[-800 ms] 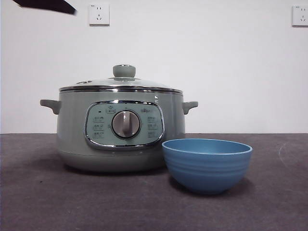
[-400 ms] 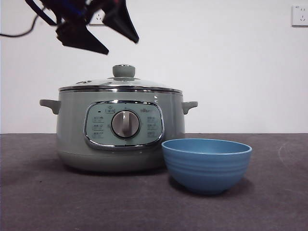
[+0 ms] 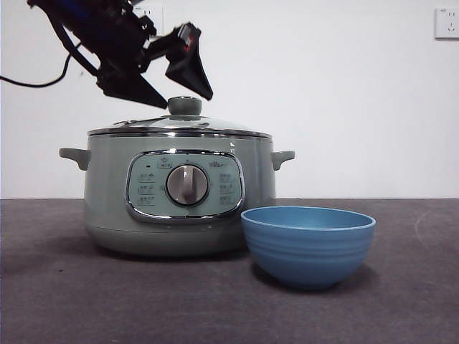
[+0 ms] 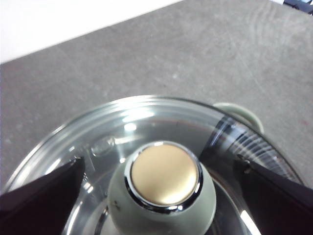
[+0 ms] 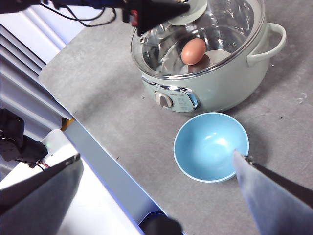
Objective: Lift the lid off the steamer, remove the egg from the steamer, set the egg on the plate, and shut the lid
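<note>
Lid [image 3: 179,123] knob between spread left gripper [image 3: 186,97] jaws.

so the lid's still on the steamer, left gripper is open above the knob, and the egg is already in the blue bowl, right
Not quite: the egg is not in the blue bowl, which the right wrist view shows with nothing in it. The egg lies inside the steamer, seen through the glass lid. The rest holds: the lid is on, and the left gripper is open above the knob.
</note>
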You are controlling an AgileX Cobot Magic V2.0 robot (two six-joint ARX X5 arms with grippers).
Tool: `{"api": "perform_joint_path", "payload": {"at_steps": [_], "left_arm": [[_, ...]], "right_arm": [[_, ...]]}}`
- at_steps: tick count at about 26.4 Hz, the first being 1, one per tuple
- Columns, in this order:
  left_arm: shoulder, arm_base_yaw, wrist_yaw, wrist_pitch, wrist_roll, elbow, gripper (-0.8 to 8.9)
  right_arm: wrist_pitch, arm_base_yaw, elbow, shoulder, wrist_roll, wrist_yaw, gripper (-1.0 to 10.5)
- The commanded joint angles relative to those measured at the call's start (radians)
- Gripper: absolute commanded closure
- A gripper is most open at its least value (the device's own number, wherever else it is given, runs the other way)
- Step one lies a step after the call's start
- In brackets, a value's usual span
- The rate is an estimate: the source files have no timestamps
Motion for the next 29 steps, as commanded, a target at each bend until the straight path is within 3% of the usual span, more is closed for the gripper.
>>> {"api": "perform_joint_path", "payload": {"at_steps": [1,5,8,13,21,29], "left_arm": [[0.019,-0.005,-0.001,0.007,0.011,-0.001,2.62],[0.02,-0.005,-0.001,0.019,0.011,-0.001,2.77],[0.02,-0.006,0.0,0.013,0.011,-0.001,4.56],[0.02,-0.011,0.0,-0.018,0.011,-0.001,5.14],[0.02,-0.01,0.0,-0.011,0.006,-0.001,8.24],[0.005,-0.01,0.007,0.028,-0.02,0.04,8.22]], "right_arm": [[0.0,0.002,0.004,-0.001,0.007,-0.004,3.8],[0.0,0.002,0.004,-0.001,0.006,-0.004,3.8],[0.001,0.002,0.004,-0.001,0.006,-0.004,3.8],[0.002,0.002,0.004,-0.001,0.006,-0.003,3.8],[0.002,0.002,0.004,-0.001,0.006,-0.003,3.8],[0.003,0.002,0.004,-0.001,0.006,0.0,3.8]]}}
